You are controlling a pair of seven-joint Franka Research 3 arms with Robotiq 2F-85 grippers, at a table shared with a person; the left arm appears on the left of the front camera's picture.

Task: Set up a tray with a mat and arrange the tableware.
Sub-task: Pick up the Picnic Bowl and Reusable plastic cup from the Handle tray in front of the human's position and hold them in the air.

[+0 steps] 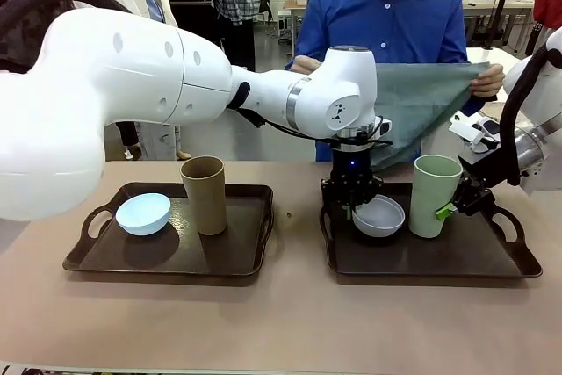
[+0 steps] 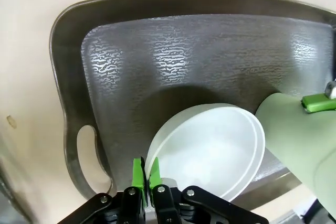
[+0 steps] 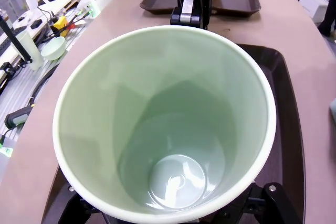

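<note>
We have the left gripper (image 2: 146,174) pinching the white bowl (image 2: 210,150) rim and the right gripper (image 1: 448,211) clamped round the green tumbler (image 1: 435,195). Both are in the right-hand tray (image 1: 457,256). The person holds the mat (image 1: 421,103) up just behind it.

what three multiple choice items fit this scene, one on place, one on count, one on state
1. Where is the pale blue bowl? A) on the left tray B) on the right tray C) off the trays
2. How many tumblers are there? A) one B) two C) four
3. What is the left pincer doing? A) hanging open B) pinching the white bowl by its rim C) holding a spoon

Answers: 1 A, it sits beside the tan tumbler; 2 B, the tan one plus the pale green tumbler; 3 B, its green pads are shut on the rim.
</note>
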